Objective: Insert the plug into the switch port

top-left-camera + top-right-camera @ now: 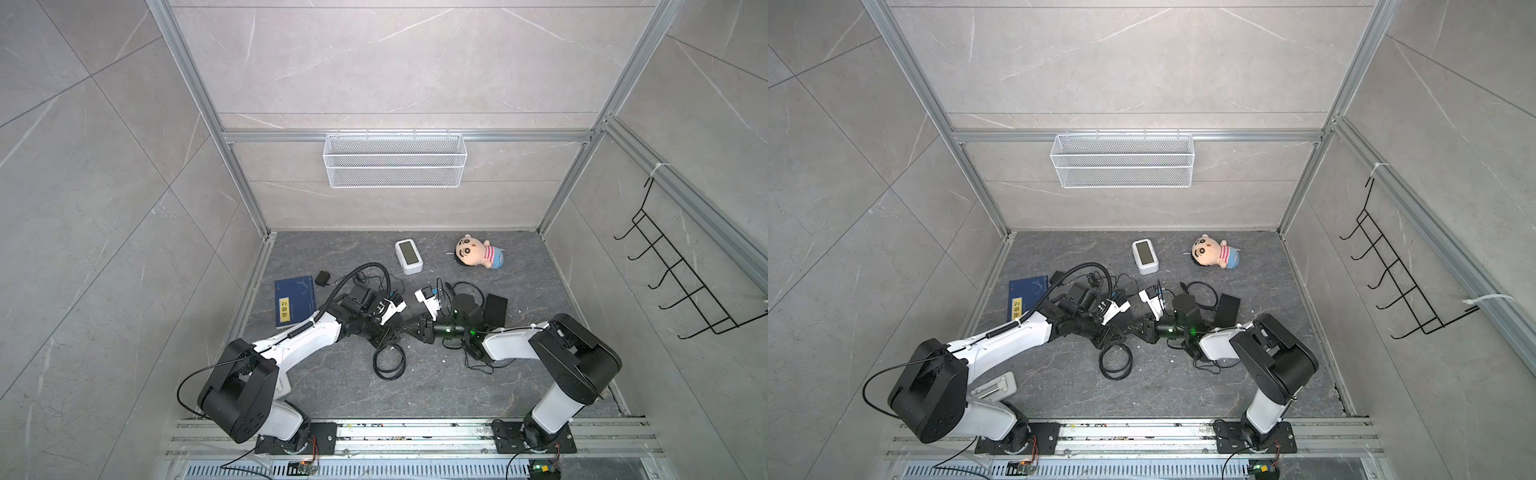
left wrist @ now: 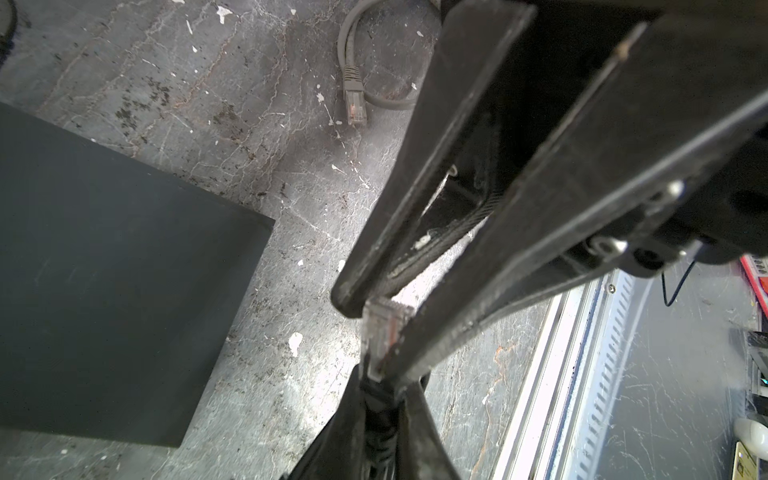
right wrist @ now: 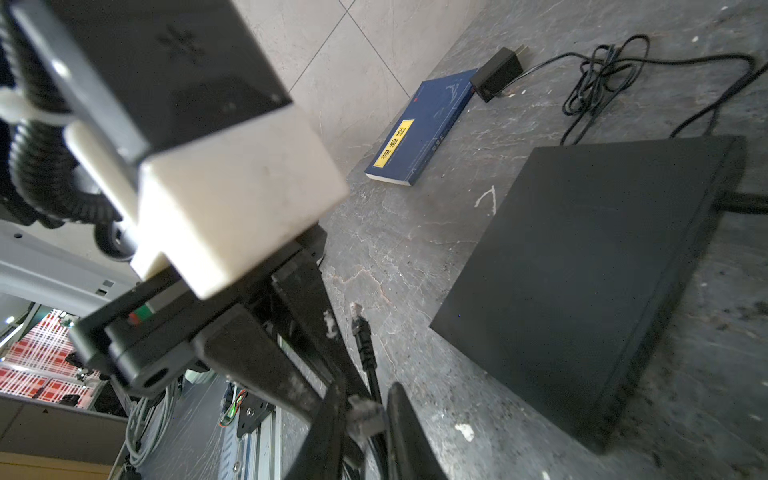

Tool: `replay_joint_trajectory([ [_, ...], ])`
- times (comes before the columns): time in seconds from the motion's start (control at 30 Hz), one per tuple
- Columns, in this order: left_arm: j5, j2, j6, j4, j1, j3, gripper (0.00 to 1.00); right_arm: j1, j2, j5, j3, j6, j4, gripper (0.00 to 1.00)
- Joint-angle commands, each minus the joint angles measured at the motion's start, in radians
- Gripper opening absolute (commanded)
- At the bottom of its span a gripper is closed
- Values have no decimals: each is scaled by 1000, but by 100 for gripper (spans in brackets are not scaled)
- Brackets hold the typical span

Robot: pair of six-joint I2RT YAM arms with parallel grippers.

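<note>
Clear plastic plug (image 2: 384, 332), clamped between the tips of the left claw (image 2: 372, 324) and held above the counter (image 2: 249, 124) near its middle. We note the right claw (image 3: 365, 401) meeting it from the right, its fingers (image 3: 405, 428) close on either side of the plug's clear front end; we cannot tell whether they press. The black switch (image 3: 582, 270) lies flat just far of the plug, not touching it. A grey-cabled plug (image 2: 355, 104) lies loose on the counter. A blue book (image 1: 293, 301) sits well to the left.
</note>
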Motion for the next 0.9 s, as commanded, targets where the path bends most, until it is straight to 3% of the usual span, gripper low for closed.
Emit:
replay_joint_trajectory([
  [0.0, 61, -21, 24, 27, -4, 21, 10, 1, 24, -35, 9, 25, 74, 14],
  [0.2, 35, -26, 11, 35, -2, 15, 11, 2, 26, -49, -9, 58, 109, 1],
  [0.33, -11, -33, -2, 44, 0, 6, 16, 1, 17, -32, -30, 79, 109, 0],
  [0.37, -39, -34, -10, 48, 1, 4, 22, 0, 11, -12, -33, 83, 88, 0],
  [0.53, -149, -53, -59, 73, 1, -23, 27, -1, -37, 124, -36, 119, -70, 0],
  [0.7, -281, -115, -108, 144, -40, -93, 29, -1, -40, 218, 12, 289, -225, 0],
  [0.87, -382, -115, -122, 181, -111, -129, 32, 4, 11, 239, 7, 486, -169, 0],
])
